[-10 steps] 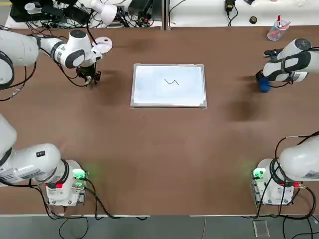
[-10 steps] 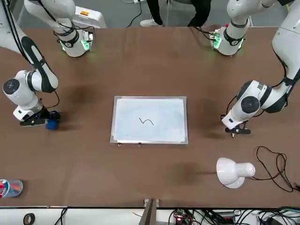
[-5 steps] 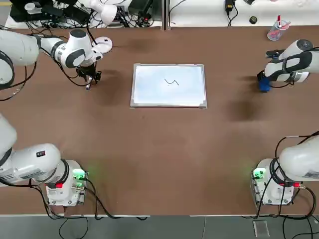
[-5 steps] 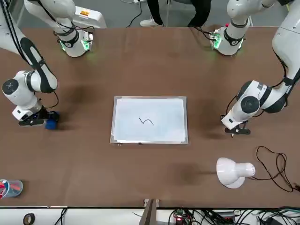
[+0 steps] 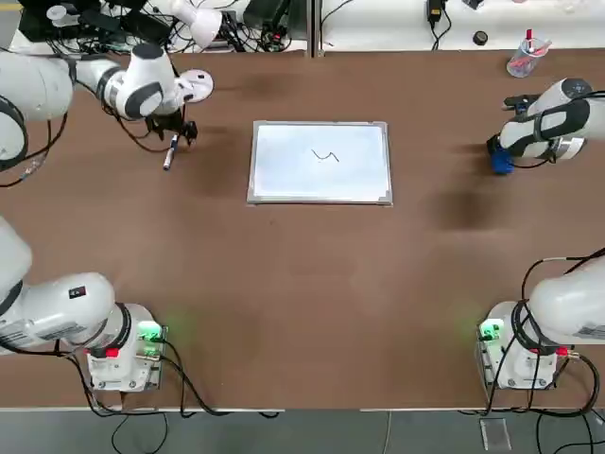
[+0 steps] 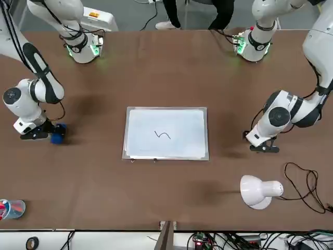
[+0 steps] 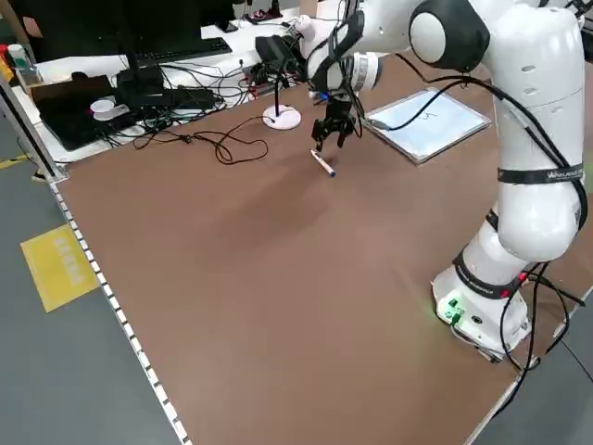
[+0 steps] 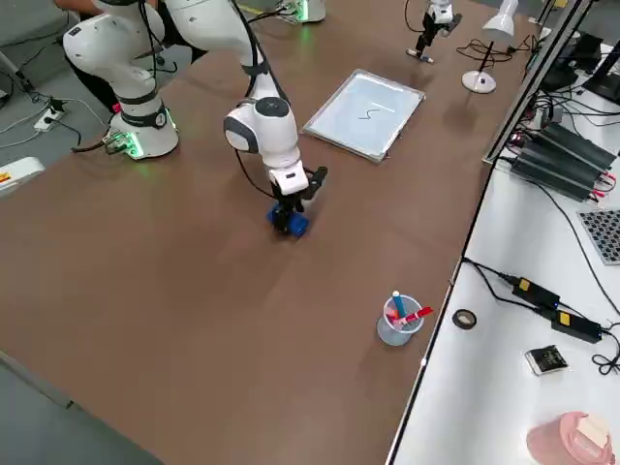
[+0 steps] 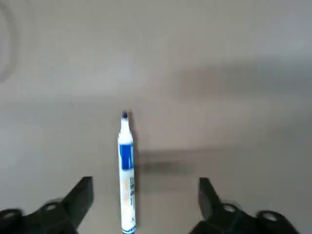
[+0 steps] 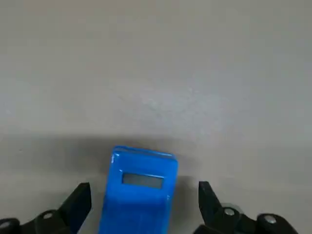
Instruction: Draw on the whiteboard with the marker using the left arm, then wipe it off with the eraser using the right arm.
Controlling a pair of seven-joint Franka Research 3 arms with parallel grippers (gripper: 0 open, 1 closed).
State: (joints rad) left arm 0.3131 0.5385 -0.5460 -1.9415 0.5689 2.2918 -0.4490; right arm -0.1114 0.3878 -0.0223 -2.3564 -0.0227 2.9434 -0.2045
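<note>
Seen overhead: whiteboard (image 5: 319, 162) flat mid-worktop, silver-framed, one small dark squiggle (image 5: 326, 156) at about 1 o'clock of its middle. Marker (image 5: 169, 154) lying loose on the worktop (image 5: 302, 284) at 9 o'clock of the board, well apart from it. Left pincer (image 5: 176, 128) just above the marker, fingers spread, gripping nothing. Only in the left wrist view: marker (image 9: 126, 173) white with a blue band, bare blue tip, lying between the spread fingers (image 9: 80, 195). Eraser (image 5: 500, 162), bright blue, at 3 o'clock of the board, partly hidden overhead by the right arm. Right wrist view alone shows a pale label on its top (image 10: 139, 187) and the right pincer (image 10: 141, 204) straddling it, fingers released, clear of its sides.
</note>
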